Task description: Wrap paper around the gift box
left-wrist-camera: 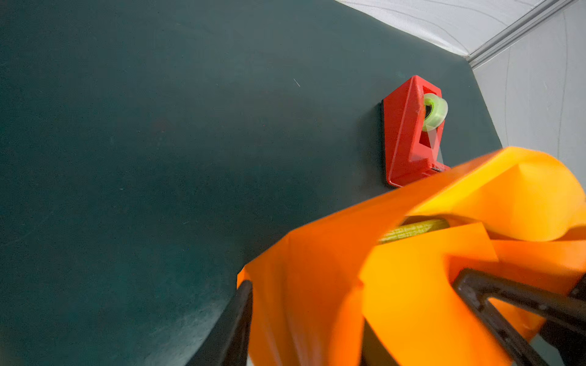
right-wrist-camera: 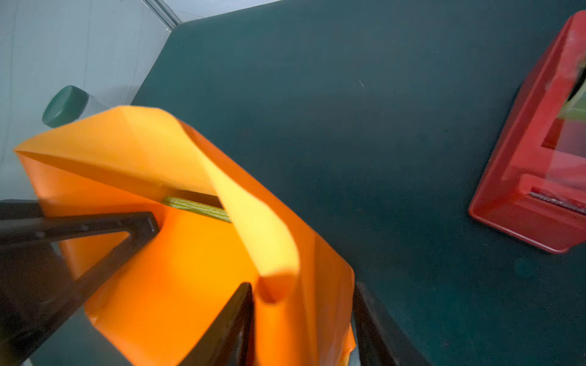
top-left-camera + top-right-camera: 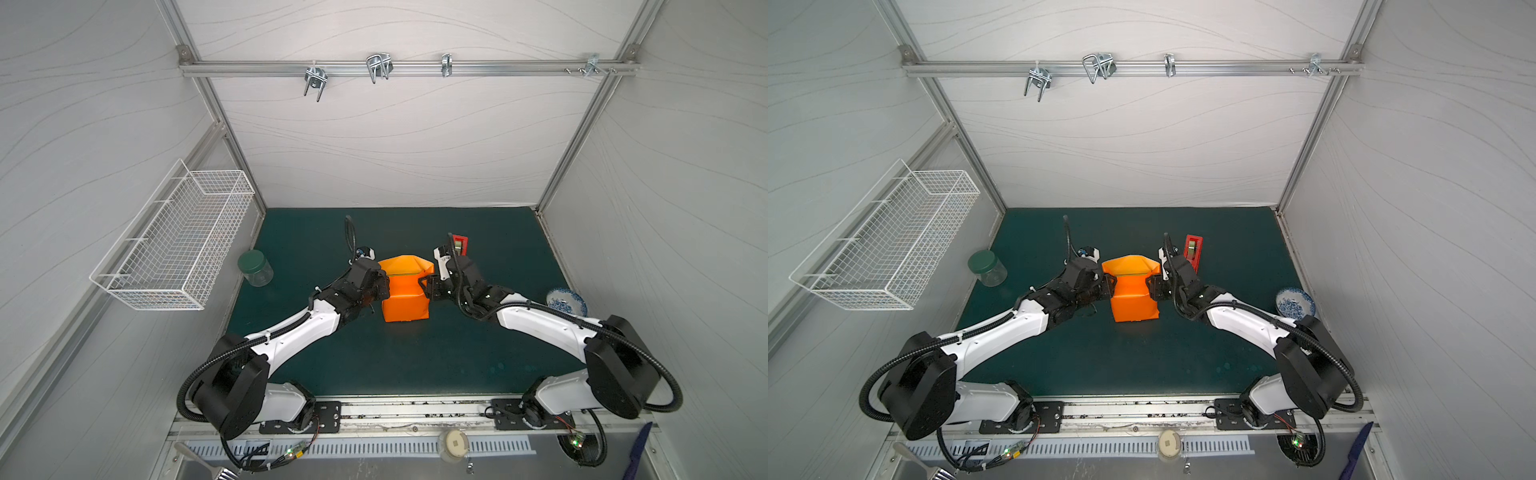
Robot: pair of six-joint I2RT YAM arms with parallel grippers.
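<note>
The orange paper is folded round the gift box in the middle of the mat, with its far end standing open in loose flaps. Of the gift box only a thin olive edge shows inside that opening. My left gripper is at the package's left side. Its jaws stand partway apart round a loose fold of paper. My right gripper is at the right side, likewise partway apart round a curled paper flap. Each wrist view also shows one finger of the other gripper.
A red tape dispenser stands just behind the right gripper. A glass jar with a green lid is at the mat's left edge. A blue-and-white bowl sits at the right edge, and a wire basket hangs on the left wall.
</note>
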